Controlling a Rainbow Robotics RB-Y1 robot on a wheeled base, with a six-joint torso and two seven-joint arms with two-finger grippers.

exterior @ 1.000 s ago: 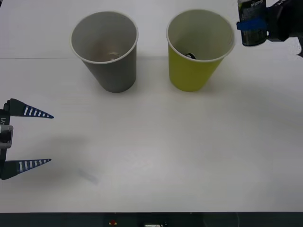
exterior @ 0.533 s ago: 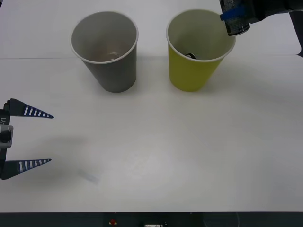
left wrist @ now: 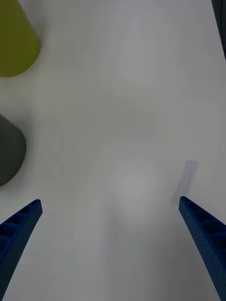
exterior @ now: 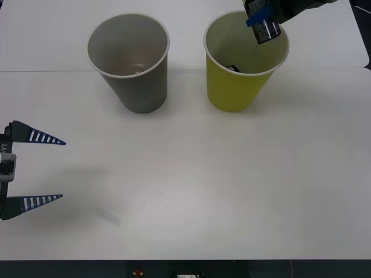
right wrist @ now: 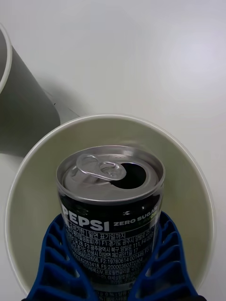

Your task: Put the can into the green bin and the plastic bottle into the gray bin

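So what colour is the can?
The can is black with white writing and a silver top, clearest in the right wrist view.

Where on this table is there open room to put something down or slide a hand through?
The near table is bare, from the two bins to the front edge, beside the open left end effector. A narrow gap separates the gray bin and green bin. Crowded: above the green bin, where the right end effector holds the can.

The right gripper [exterior: 262,18] reaches in from the far right, its blue fingers [right wrist: 56,263] clamped shut on a load; the left gripper [exterior: 35,169] waits low at left, spread wide.
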